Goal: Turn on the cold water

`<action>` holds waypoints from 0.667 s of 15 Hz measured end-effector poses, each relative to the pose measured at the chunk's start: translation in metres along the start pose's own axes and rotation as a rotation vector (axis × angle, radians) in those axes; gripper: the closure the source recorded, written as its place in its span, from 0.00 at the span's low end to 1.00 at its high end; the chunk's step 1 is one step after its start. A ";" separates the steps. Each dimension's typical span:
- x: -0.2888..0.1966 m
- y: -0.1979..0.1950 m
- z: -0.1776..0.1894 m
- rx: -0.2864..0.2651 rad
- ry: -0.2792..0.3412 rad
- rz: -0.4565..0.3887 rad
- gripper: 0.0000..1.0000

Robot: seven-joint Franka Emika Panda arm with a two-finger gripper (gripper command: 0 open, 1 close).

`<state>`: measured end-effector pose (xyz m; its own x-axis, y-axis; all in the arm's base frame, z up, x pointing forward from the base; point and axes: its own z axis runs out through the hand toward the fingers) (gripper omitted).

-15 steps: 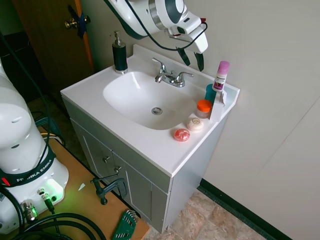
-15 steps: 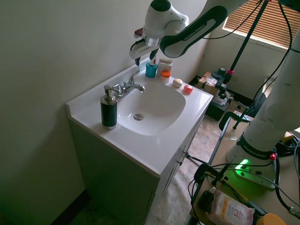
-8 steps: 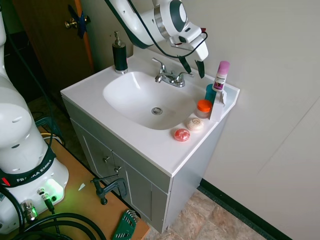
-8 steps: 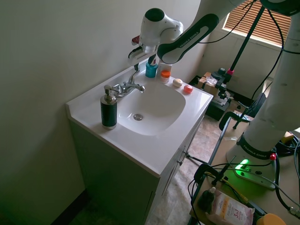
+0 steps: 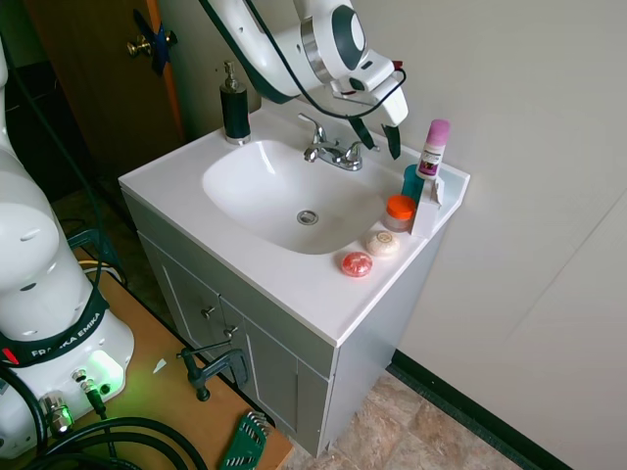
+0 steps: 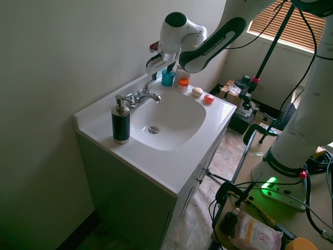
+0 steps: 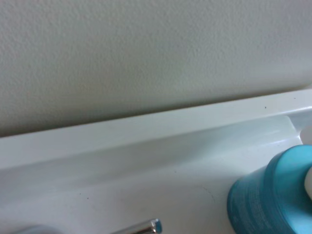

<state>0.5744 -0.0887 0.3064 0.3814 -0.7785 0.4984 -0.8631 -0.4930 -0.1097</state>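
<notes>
Fingers [image 5: 392,140] of the gripper [image 5: 377,137] are standing spread and empty just above the faucet [image 5: 334,152] lever [image 5: 361,149] nearer the blue cup, no water running, turning apparently not begun.

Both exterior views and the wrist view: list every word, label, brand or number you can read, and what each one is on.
"FRANKA EMIKA" on the dark band of the arm base, first exterior view.
"FRANKA EMIKA" on the dark arm link, second exterior view, small but readable.
Label on the pink-capped bottle: too small to read.
Print on the blue container, wrist view: blurred, unreadable.
Packet, second exterior view: print unreadable.
</notes>
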 end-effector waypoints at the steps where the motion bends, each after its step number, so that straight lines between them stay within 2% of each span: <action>1: 0.001 0.000 0.000 0.000 -0.002 0.005 0.00; 10: 0.033 -0.010 0.007 -0.003 -0.016 0.053 0.00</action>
<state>0.5982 -0.1125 0.3180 0.3400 -0.8097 0.4783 -0.8833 -0.4495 -0.1330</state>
